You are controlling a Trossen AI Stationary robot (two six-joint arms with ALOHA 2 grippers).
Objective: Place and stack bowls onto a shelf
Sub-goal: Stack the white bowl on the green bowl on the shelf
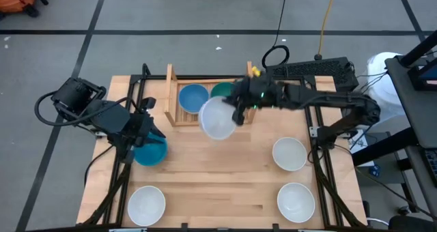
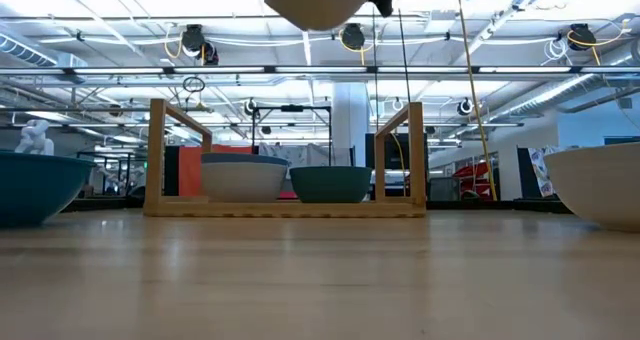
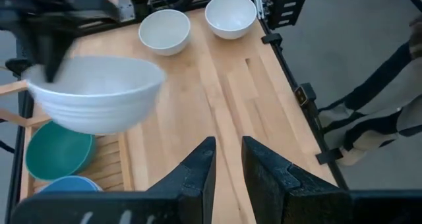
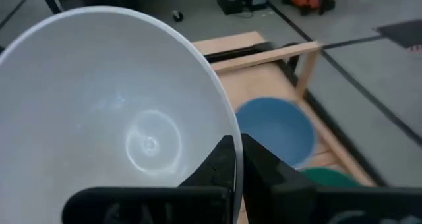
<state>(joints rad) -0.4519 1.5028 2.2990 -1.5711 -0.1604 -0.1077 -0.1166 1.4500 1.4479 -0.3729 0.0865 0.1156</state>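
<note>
My right gripper (image 1: 239, 112) is shut on a white bowl (image 1: 217, 117), held high above the table over the front edge of the wooden shelf (image 1: 172, 89). The shelf's slats carry a blue bowl (image 1: 193, 97), nested in a white one (image 2: 243, 180), and a dark green bowl (image 1: 222, 90) beside it. At the table's left, my left gripper (image 1: 147, 129) hangs open with nothing between its fingers. It is well above a second blue bowl (image 1: 150, 151), which rests on the tabletop. My right gripper pinches the white bowl's rim (image 4: 227, 128) on the side nearest the table's right edge, one finger inside the bowl and one outside. The fingers come from the table's right, slanting a little downward. The bowl is lifted clear (image 2: 315, 0), mouth up and slightly tilted.
Three more white bowls stand on the tabletop: one at the near left (image 1: 147, 205), one at the near right (image 1: 295, 201), one at the middle right (image 1: 289, 153). Bare wood lies between them at the table's centre. The shelf's upright side boards (image 2: 157, 155) flank its bowls.
</note>
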